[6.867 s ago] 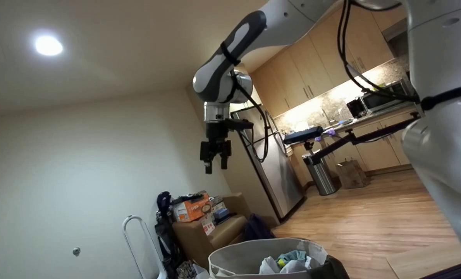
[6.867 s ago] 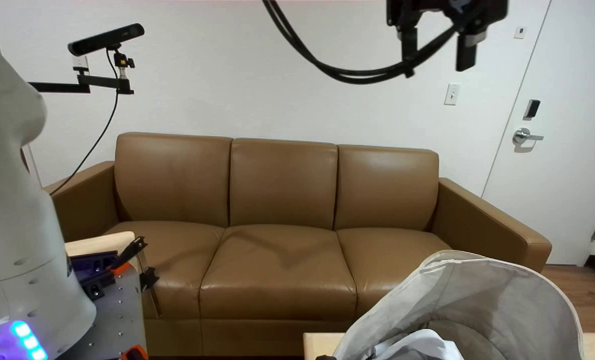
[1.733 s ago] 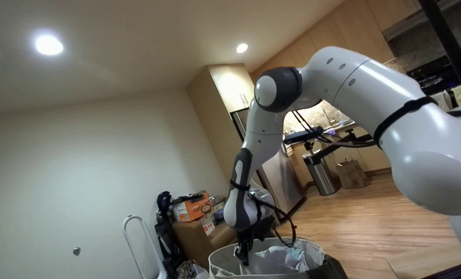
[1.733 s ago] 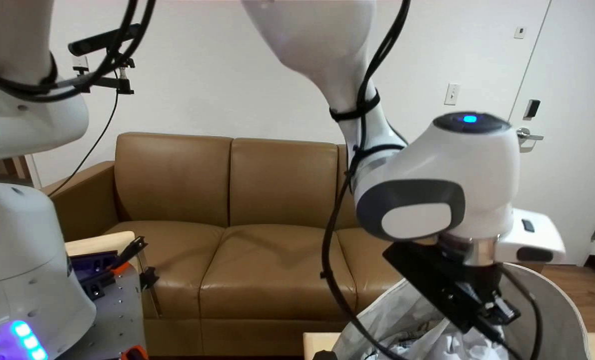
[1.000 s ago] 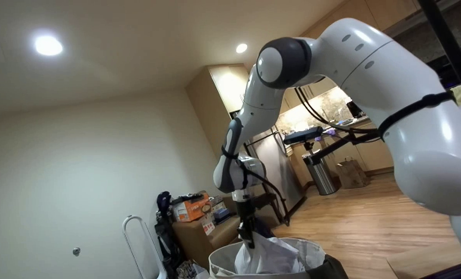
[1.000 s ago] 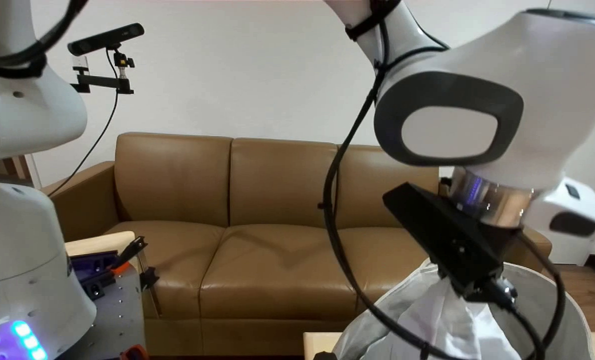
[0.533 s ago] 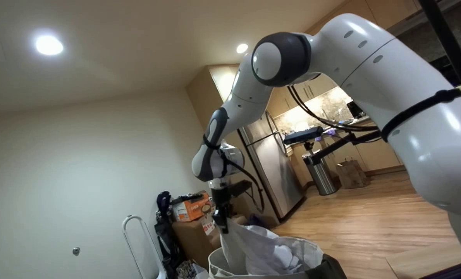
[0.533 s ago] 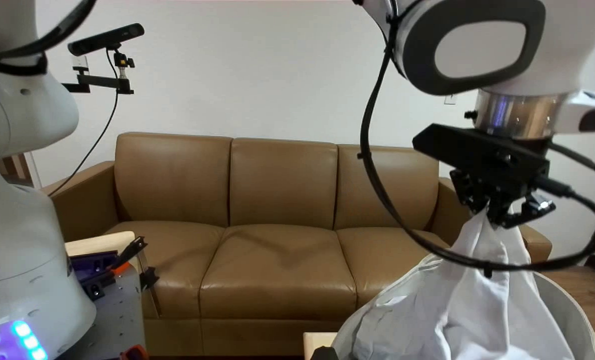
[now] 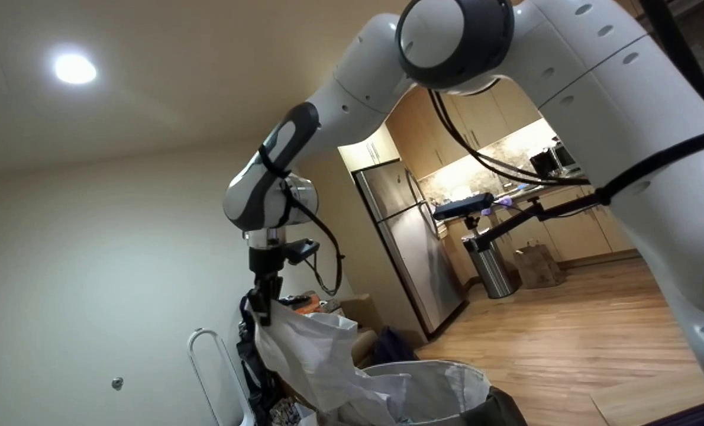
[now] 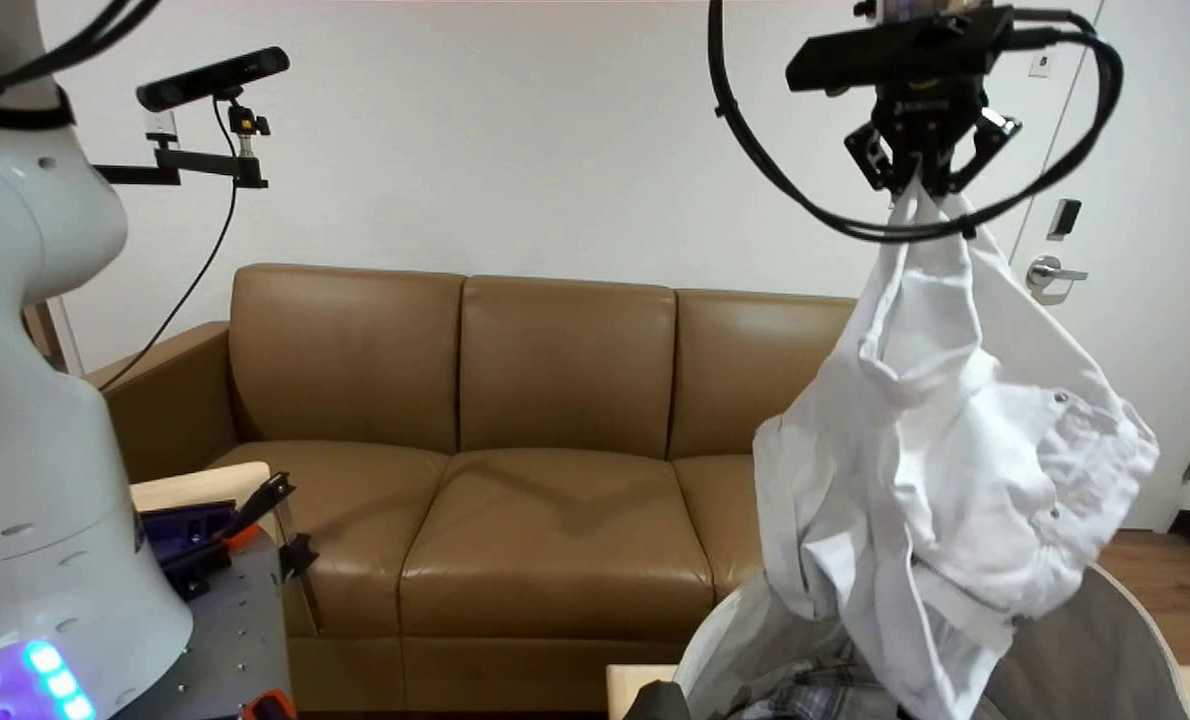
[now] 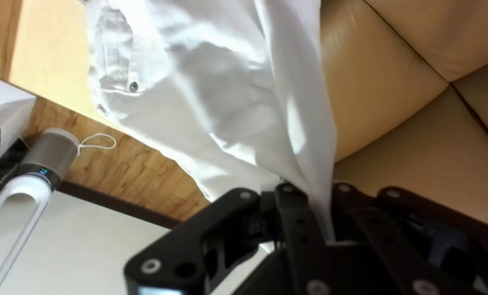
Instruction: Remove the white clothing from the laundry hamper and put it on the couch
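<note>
The white clothing (image 10: 915,450) hangs bunched from my gripper (image 10: 923,190), which is shut on its upper end. Its lower end droops over the mouth of the laundry hamper (image 10: 1085,650); whether it touches what lies inside, I cannot tell. Dark plaid fabric (image 10: 805,695) shows in the hamper. Behind stands the brown couch (image 10: 555,540), its seats bare in that exterior view. Another exterior view shows the clothing (image 9: 316,355) stretched from the gripper (image 9: 261,319) back across the hamper's rim. In the wrist view a fold of clothing (image 11: 297,123) runs between the fingers, beside couch cushions (image 11: 371,82).
A pale wooden table (image 10: 645,685) is under the hamper. A camera on a black bracket (image 10: 213,78) stands by the couch's left end. A white looped handle (image 9: 210,343) and a dark bag rise near the wall. The robot's base plate (image 10: 235,640) lies at the left.
My gripper has come up out of the hamper with the white clothing in it, moving toward the wall side. Most of the clothing now hangs above the rim, and plaid fabric below has come into view.
</note>
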Controlling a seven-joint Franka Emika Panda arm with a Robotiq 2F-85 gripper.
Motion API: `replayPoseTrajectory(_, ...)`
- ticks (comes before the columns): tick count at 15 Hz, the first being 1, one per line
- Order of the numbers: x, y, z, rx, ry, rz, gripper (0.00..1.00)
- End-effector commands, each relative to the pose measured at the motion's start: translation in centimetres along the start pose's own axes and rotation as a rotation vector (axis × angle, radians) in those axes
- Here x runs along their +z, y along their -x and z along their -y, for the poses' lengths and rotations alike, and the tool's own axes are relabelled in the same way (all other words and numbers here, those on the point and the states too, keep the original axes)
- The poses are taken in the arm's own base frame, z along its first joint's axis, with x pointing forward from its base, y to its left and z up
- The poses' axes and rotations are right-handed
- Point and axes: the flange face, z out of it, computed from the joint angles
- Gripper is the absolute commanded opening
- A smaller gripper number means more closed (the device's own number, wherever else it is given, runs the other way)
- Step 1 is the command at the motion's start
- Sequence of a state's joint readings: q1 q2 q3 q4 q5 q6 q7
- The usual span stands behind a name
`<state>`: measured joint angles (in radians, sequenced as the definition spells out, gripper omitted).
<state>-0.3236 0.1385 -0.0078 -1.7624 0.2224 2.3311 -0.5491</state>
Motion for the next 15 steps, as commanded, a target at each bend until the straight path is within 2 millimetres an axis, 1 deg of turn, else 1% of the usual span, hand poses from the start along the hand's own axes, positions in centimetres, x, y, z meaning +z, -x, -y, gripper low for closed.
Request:
replayPoseTrajectory(1, -5.7, -3.2, 4.3, -0.062, 0.005, -0.037, 0.08)
replayPoseTrajectory(2, -5.8, -3.0, 3.7, -0.048, -0.001, -0.044, 0.09)
replayPoseTrajectory(3, -5.4, -1.9, 2.5, -0.019, 0.001, -0.04, 0.09)
replayPoseTrajectory(4, -4.5, -0.2, 0.8, 0.032, -0.006, -0.032, 0.08)
replayPoseTrajectory(5, -2.8, 2.3, -1.7, 0.11, 0.01, 0.004, 0.08)
replayPoseTrajectory(6, -1.7, 3.7, -3.0, 0.147, 0.016, 0.041, 0.08)
replayPoseTrajectory(7, 0.1, 5.7, -4.9, 0.192, 0.016, 0.085, 0.08)
replayPoseTrajectory(8, 2.2, 7.7, -6.9, 0.244, 0.018, 0.119, 0.09)
replayPoseTrajectory(9, 4.9, 9.1, -8.5, 0.296, 0.026, 0.151, 0.08)
replayPoseTrajectory(10, 7.1, 8.9, -8.4, 0.293, 0.009, 0.162, 0.08)
replayPoseTrajectory(11, 8.7, 7.5, -7.0, 0.275, -0.006, 0.161, 0.08)
replayPoseTrajectory(12, 10.3, 6.1, -5.1, 0.243, -0.017, 0.159, 0.08)
replayPoseTrajectory(14, 12.1, 3.5, -1.1, 0.137, -0.046, 0.147, 0.08)
replayPoseTrajectory(15, 12.8, 1.7, 1.4, 0.082, -0.052, 0.138, 0.08)
